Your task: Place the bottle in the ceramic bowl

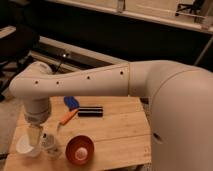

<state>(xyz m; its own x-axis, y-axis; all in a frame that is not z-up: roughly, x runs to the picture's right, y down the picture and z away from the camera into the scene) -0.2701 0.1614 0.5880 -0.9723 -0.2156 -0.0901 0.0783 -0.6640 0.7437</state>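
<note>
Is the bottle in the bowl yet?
Out: the bottle stands upright left of the bowl; the gripper hangs beside it, by the cup.
</note>
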